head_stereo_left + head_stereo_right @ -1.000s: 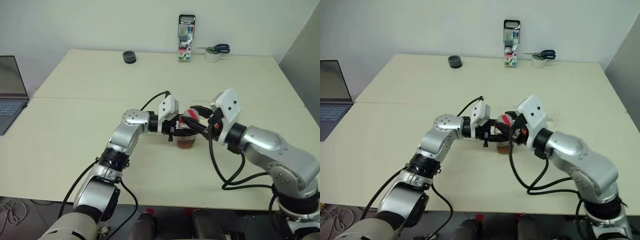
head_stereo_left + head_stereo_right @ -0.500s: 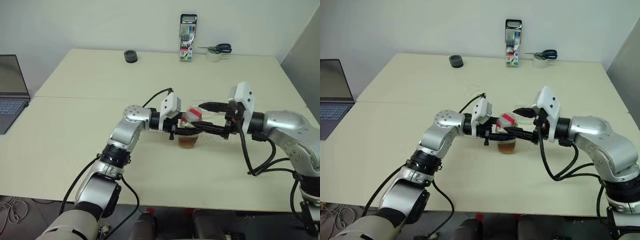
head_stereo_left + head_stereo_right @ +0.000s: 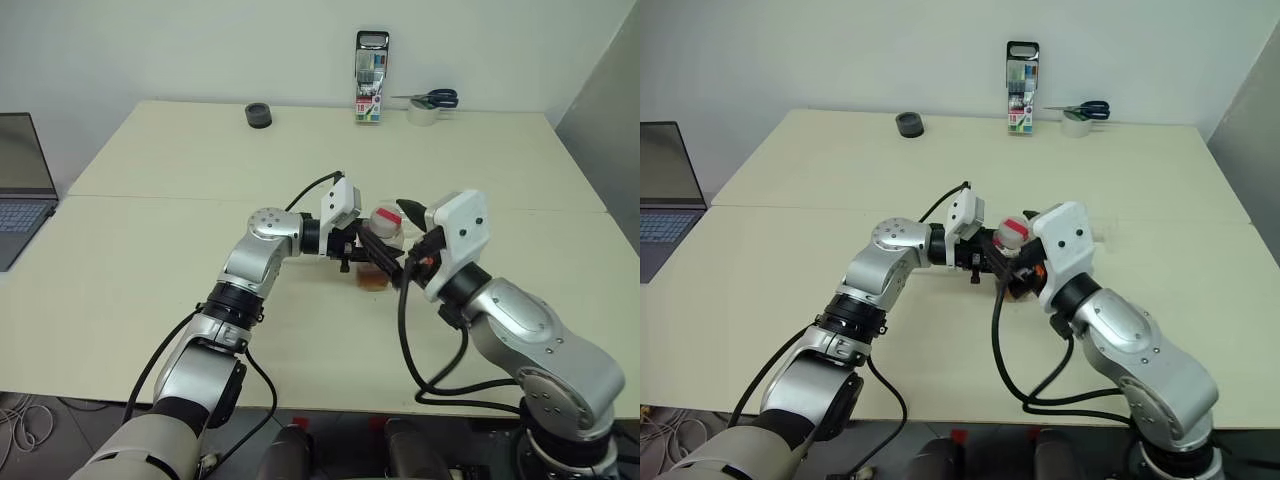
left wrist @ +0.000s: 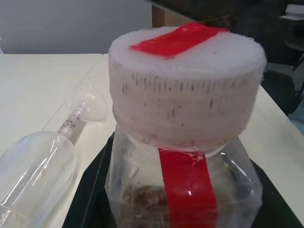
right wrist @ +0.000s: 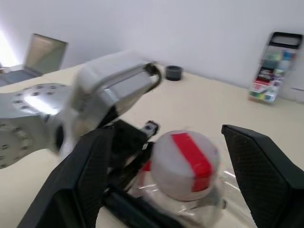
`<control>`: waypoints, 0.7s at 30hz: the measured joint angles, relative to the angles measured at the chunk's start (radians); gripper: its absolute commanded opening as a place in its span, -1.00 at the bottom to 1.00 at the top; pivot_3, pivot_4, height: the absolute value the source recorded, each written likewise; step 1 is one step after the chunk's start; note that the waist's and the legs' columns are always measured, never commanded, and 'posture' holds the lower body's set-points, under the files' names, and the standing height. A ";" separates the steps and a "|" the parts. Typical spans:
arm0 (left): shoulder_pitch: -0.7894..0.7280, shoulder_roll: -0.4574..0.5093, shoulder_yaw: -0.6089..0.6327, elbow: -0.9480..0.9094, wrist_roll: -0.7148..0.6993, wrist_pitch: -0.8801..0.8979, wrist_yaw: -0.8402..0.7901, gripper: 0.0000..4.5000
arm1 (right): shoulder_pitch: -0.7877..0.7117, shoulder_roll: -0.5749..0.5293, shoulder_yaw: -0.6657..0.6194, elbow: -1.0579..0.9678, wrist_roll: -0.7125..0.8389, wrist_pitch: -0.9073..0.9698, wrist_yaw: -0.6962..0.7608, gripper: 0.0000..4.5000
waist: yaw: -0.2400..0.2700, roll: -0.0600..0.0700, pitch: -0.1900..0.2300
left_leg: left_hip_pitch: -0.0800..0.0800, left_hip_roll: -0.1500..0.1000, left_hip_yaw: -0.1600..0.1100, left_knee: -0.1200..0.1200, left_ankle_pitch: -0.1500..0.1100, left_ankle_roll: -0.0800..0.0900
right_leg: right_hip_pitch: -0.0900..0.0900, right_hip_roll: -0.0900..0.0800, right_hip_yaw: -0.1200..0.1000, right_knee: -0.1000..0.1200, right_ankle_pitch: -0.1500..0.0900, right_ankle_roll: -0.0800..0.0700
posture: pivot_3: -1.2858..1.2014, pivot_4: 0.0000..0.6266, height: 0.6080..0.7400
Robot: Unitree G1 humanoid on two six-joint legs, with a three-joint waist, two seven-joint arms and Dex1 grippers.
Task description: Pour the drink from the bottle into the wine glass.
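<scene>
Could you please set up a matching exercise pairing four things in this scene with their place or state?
Things:
1. bottle
2. scissors
3. laptop
4. right hand

Place or state:
A. open
B. lying atop the tape roll
C. left of the table
D. gripped by the left hand

Pairs: 1-D, 2-B, 3-C, 4-A

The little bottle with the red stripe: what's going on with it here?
The robot's left hand grips the small clear plastic bottle upright above the pale table. Its right hand is open, one finger on each side of the white, red-striped cap, which is on. A little amber drink sits in the bottom. The clear stemmed wine glass lies on its side nearby, so nothing is poured yet.
</scene>
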 measured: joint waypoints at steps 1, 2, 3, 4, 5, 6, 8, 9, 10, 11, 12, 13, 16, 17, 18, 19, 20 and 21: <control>0.000 0.001 0.000 0.000 0.000 0.000 -0.005 -0.19 | -0.001 0.018 0.003 0.013 -0.023 0.000 -0.013 0.72 | -0.001 0.000 0.000 | 0.000 0.000 0.000 0.000 0.000 0.000 | 0.000 0.000 0.000 0.000 0.000 0.000 | 0.03 -0.52 1.00; 0.000 0.001 0.000 0.000 0.000 0.000 -0.008 -0.19 | -0.001 0.024 0.006 0.020 -0.033 0.000 -0.019 0.72 | -0.002 0.000 0.000 | 0.000 0.000 0.000 0.000 0.000 0.000 | 0.000 0.000 0.000 0.000 0.000 0.000 | 0.03 -0.52 1.00; 0.000 0.001 0.000 0.000 0.000 0.000 -0.011 -0.19 | -0.001 0.030 0.008 0.026 -0.043 0.000 -0.021 0.72 | -0.003 0.000 0.000 | 0.000 0.000 0.000 0.000 0.000 0.000 | 0.000 0.000 0.000 0.000 0.000 0.000 | 0.03 -0.52 1.00; 0.000 0.001 0.000 0.001 0.001 0.000 -0.011 -0.19 | -0.001 0.038 0.008 0.032 -0.053 0.000 -0.022 0.72 | -0.005 0.000 0.000 | 0.000 0.000 0.000 0.000 0.000 0.000 | 0.000 0.000 0.000 0.000 0.000 0.000 | 0.03 -0.52 1.00; 0.000 0.001 0.000 0.002 0.001 0.000 -0.011 -0.19 | -0.001 0.043 0.008 0.035 -0.055 0.000 -0.021 0.72 | -0.005 0.000 0.000 | 0.000 0.000 0.000 0.000 0.000 0.000 | 0.000 0.000 0.000 0.000 0.000 0.000 | 0.03 -0.52 1.00; 0.000 0.001 0.000 0.003 0.002 0.000 -0.011 -0.19 | -0.001 0.045 0.008 0.038 -0.058 0.000 -0.018 0.72 | -0.006 0.000 0.000 | 0.000 0.000 0.000 0.000 0.000 0.000 | 0.000 0.000 0.000 0.000 0.000 0.000 | 0.03 -0.52 1.00; 0.000 0.001 0.000 0.004 0.003 0.000 -0.012 -0.19 | -0.001 0.045 0.008 0.040 -0.063 0.000 -0.012 0.72 | -0.006 0.000 0.000 | 0.000 0.000 0.000 0.000 0.000 0.000 | 0.000 0.000 0.000 0.000 0.000 0.000 | 0.03 -0.52 1.00; 0.000 0.001 0.000 0.004 0.003 0.000 -0.012 -0.19 | -0.001 0.047 0.007 0.041 -0.065 0.000 -0.008 0.72 | -0.006 0.000 0.000 | 0.000 0.000 0.000 0.000 0.000 0.000 | 0.000 0.000 0.000 0.000 0.000 0.000 | 0.03 -0.52 1.00; 0.000 0.001 0.000 0.004 0.003 0.000 -0.012 -0.19 | -0.001 0.048 0.006 0.041 -0.066 0.000 -0.005 0.72 | -0.007 0.000 0.000 | 0.000 0.000 0.000 0.000 0.000 0.000 | 0.000 0.000 0.000 0.000 0.000 0.000 | 0.03 -0.52 1.00; 0.000 0.001 0.000 0.004 0.003 0.000 -0.012 -0.19 | 0.000 0.050 0.005 0.042 -0.067 0.000 -0.003 0.72 | -0.008 0.000 0.000 | 0.000 0.000 0.000 0.000 0.000 0.000 | 0.000 0.000 0.000 0.001 0.000 0.000 | 0.03 -0.52 1.00; 0.000 0.001 0.000 0.004 0.003 -0.001 -0.012 -0.19 | 0.001 0.053 0.005 0.042 -0.071 0.000 -0.001 0.64 | -0.008 0.000 0.000 | 0.000 0.000 0.000 0.000 0.000 0.000 | 0.000 0.000 0.000 0.001 0.000 0.000 | 0.03 -0.52 1.00; 0.000 0.001 0.000 0.005 0.004 -0.001 -0.012 -0.19 | 0.002 0.056 0.005 0.042 -0.073 0.001 0.001 0.55 | -0.009 0.000 0.000 | 0.000 0.000 0.000 0.000 0.000 0.000 | 0.000 0.000 0.000 0.001 0.000 0.000 | 0.03 -0.52 1.00; 0.000 -0.001 0.000 0.006 0.008 -0.001 -0.012 -0.19 | 0.007 0.069 0.011 0.042 -0.072 0.001 0.014 0.17 | -0.011 0.000 0.000 | 0.000 0.000 0.000 0.000 0.000 0.000 | 0.000 0.000 0.000 0.002 0.000 0.000 | 0.03 -0.52 1.00; -0.001 -0.001 0.000 0.006 0.009 -0.001 -0.012 -0.19 | 0.007 0.071 0.014 0.042 -0.072 0.001 0.021 0.02 | -0.012 0.000 0.000 | 0.000 0.000 0.000 0.000 0.000 0.000 | 0.000 0.000 0.000 0.002 0.000 0.000 | 0.03 -0.52 1.00; -0.002 -0.001 0.000 0.006 0.010 -0.001 -0.012 -0.19 | 0.007 0.073 0.017 0.042 -0.072 0.001 0.023 -0.14 | -0.012 0.000 0.000 | 0.000 0.000 0.000 0.000 0.000 0.000 | 0.000 0.000 0.000 0.002 0.000 0.000 | 0.03 -0.52 1.00; -0.002 -0.001 0.000 0.006 0.010 -0.003 -0.012 -0.20 | 0.007 0.073 0.017 0.042 -0.072 0.001 0.025 -0.19 | -0.012 0.000 0.000 | 0.000 0.000 0.000 0.000 0.000 0.000 | 0.000 0.000 0.000 0.002 0.000 0.000 | 0.03 -0.52 1.00; -0.002 -0.001 0.000 0.006 0.010 -0.003 -0.012 -0.20 | 0.007 0.072 0.017 0.042 -0.072 0.001 0.027 -0.19 | -0.012 0.000 0.000 | 0.000 0.000 0.000 0.000 0.000 0.000 | 0.000 0.000 0.000 0.002 0.000 0.000 | 0.03 -0.52 1.00; -0.002 -0.001 0.000 0.006 0.010 -0.003 -0.013 -0.20 | 0.007 0.070 0.017 0.042 -0.073 0.000 0.030 -0.19 | -0.012 0.000 0.000 | 0.000 0.000 0.000 0.000 0.000 0.000 | 0.000 0.000 0.000 0.002 0.000 0.000 | 0.03 -0.52 1.00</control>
